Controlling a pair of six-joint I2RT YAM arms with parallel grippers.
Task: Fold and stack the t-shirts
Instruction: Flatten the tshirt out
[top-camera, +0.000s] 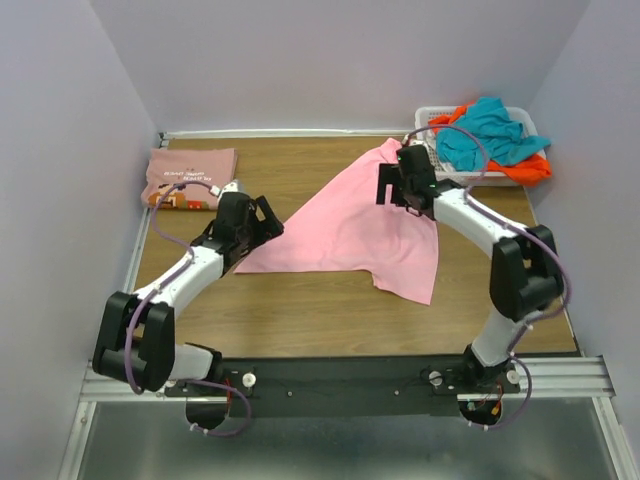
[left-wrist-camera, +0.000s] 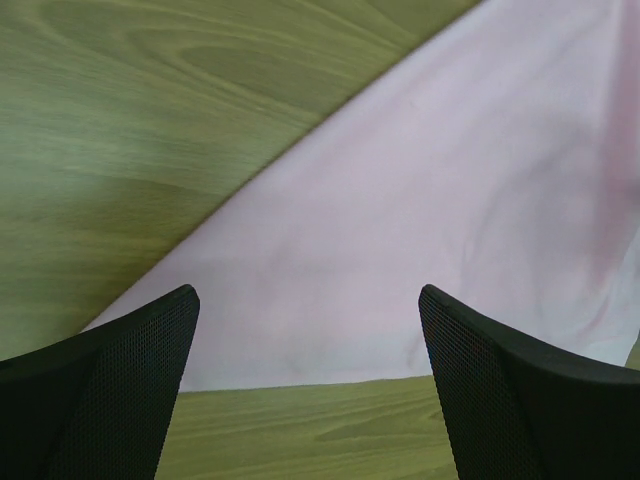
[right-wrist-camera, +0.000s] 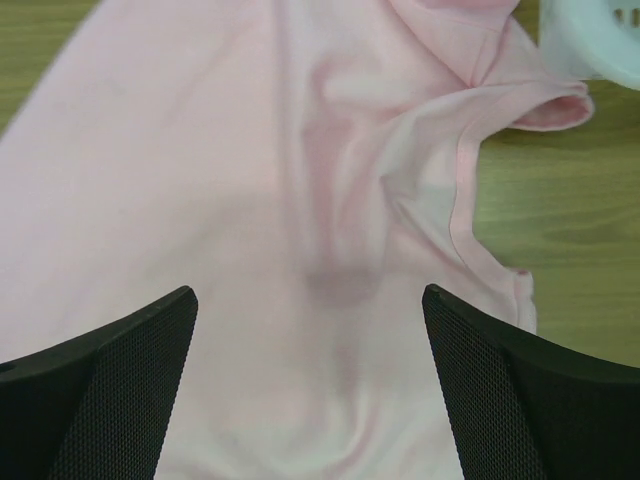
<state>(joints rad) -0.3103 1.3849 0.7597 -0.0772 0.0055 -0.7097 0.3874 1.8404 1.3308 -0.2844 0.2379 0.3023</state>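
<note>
At the middle of the counter (top-camera: 300, 310): light-pink t-shirt (top-camera: 350, 225) lies spread on a diagonal. One end reaches up to the white basket (top-camera: 522, 116) at back right; the broad end is toward the near side. It is not flat: the right wrist view shows creases down the body and a rumpled sleeve (right-wrist-camera: 520, 100).

Left fingers (top-camera: 268, 212): spread wide, nothing held, poised over the shirt's pointed left corner where the cloth edge meets bare wood.

Right fingers (top-camera: 392, 188): equally wide, empty, above the upper body of the shirt, just beside the sleeve.

Other stock: a dusty-pink printed tee (top-camera: 190, 178) sits folded at back left. A teal tee (top-camera: 490, 135) and an orange tee (top-camera: 530, 168) are heaped in the basket.

Judgement: step in hand is laying out the second shirt, with no fold begun. The next move probably calls for both sets of fingers to drop onto the cloth edges, pinch one layer only, and pull apart to flatten it. Risk is bunching rather than spreading.
</note>
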